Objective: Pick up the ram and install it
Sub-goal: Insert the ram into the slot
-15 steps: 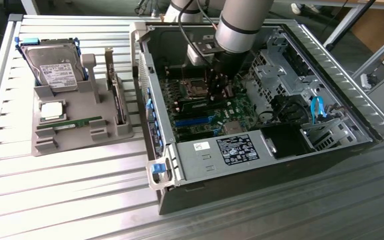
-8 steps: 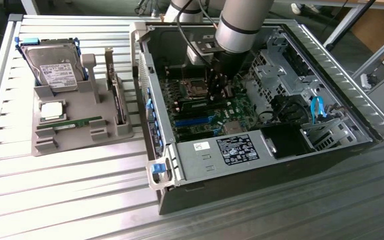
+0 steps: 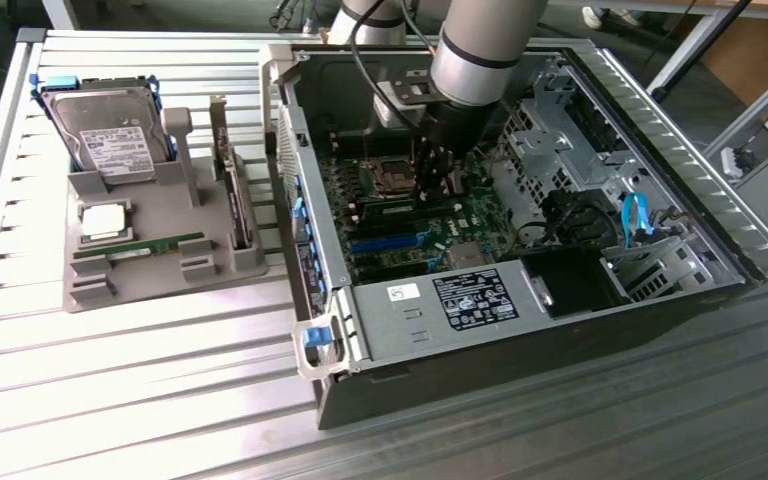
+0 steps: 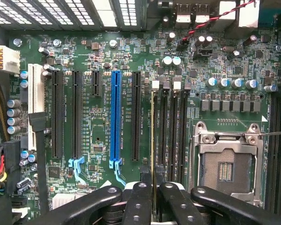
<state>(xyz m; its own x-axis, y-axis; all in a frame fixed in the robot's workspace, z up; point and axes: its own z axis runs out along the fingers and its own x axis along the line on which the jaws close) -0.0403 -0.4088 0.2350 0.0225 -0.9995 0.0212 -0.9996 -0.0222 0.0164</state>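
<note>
Hand clamped on ram over memory slots, between processor socket and blue slot.

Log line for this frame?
phase: install | gripper: shut on ram | ram: edge-on at memory slots beside CPU socket | seated: cannot tell

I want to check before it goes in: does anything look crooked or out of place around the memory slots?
Nothing stands out. The ram, pinched in the gripper, runs parallel to the memory slots, not skewed. The processor socket is empty.
</note>
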